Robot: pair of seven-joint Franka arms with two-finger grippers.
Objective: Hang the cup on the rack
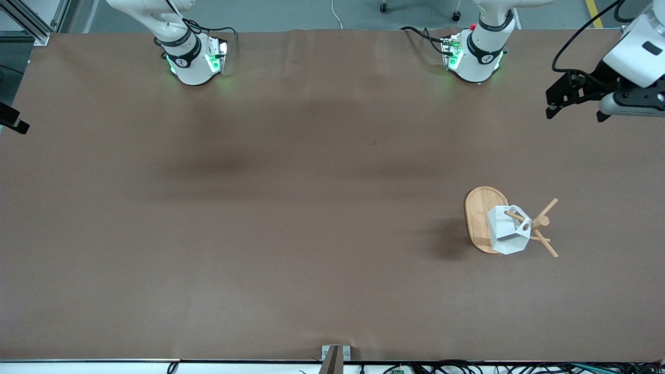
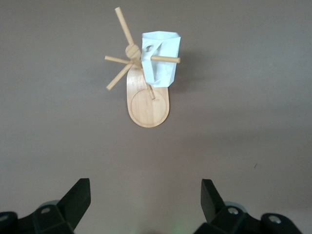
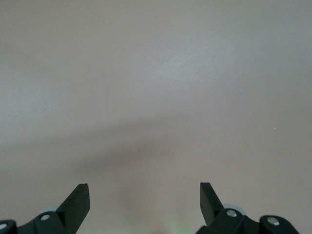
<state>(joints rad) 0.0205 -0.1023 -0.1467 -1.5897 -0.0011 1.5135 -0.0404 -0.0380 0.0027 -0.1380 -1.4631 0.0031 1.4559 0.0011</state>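
Front view: cup point(image 1: 506, 230) hung on rack point(image 1: 480, 218) | left claw point(image 1: 563, 101) agape | right claw point(image 3: 145, 197) agape

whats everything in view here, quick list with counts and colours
cup: 1, white, faceted, hanging on a peg of the rack by the hole in its handle
rack: 1, light wood, oval base, central post with thin angled pegs, standing toward the left arm's end of the table
table: 1, brown surface
left end effector: 1, black fingers, open, holding nothing, up over the table's edge at the left arm's end, apart from the rack
right end effector: 1, black fingers, open, holding nothing, over bare table; the front view shows only a finger tip of it
arm bases: 2, white with green lights, along the table's edge farthest from the front camera
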